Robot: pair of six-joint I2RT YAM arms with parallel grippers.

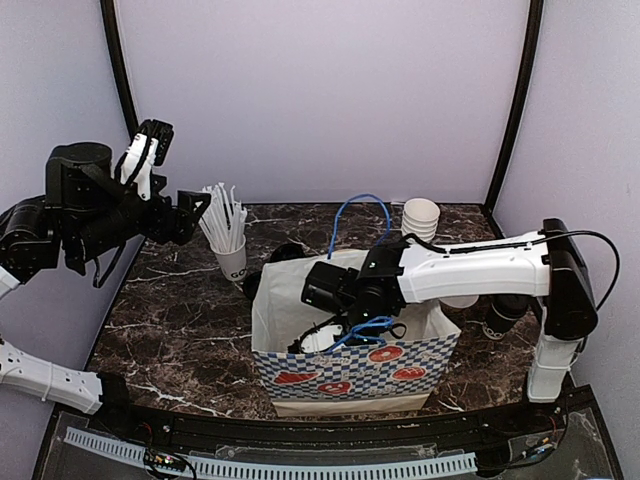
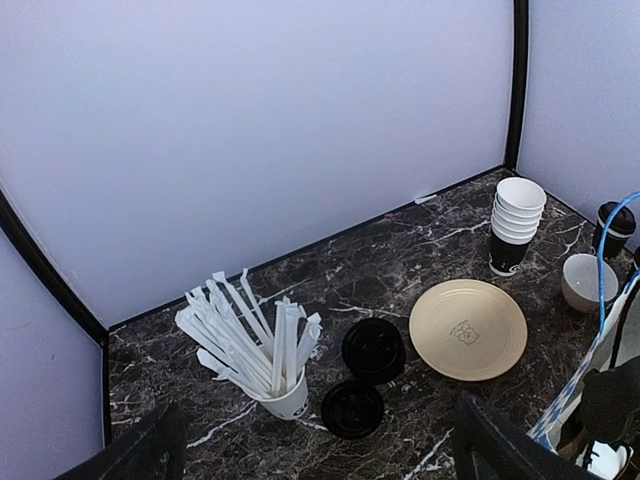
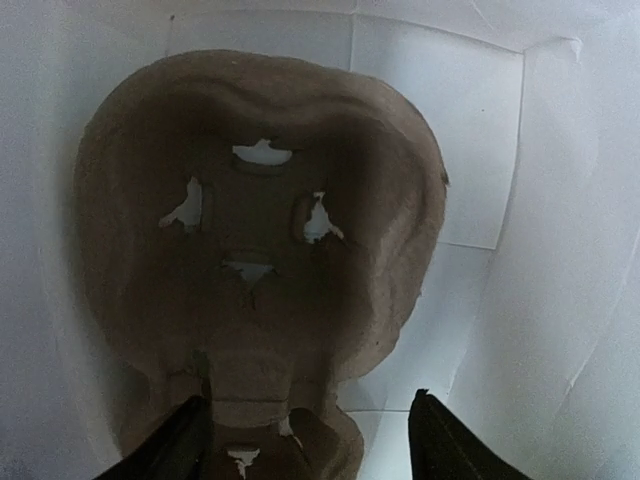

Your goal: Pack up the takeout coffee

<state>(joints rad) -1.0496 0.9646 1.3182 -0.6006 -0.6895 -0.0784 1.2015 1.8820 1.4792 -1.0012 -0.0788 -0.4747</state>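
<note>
A lidded black takeout coffee cup (image 2: 614,228) stands at the far right of the table, partly hidden under my right arm (image 1: 503,318). A stack of open cups (image 2: 518,225) stands near the back wall (image 1: 420,218). Two loose black lids (image 2: 373,350) lie beside the straw cup. My right gripper (image 1: 330,298) reaches down into the checkered paper bag (image 1: 350,372). In the right wrist view it is open (image 3: 310,452) above a brown pulp cup carrier (image 3: 260,250) on the bag's floor. My left gripper (image 1: 150,150) is raised high at the left, open and holding nothing (image 2: 320,455).
A white cup of straws (image 1: 228,240) stands at back left. In the left wrist view a tan plate (image 2: 467,328) and a small white bowl (image 2: 588,282) lie behind the bag. The bag's blue handles (image 1: 360,215) stick up beside my right arm.
</note>
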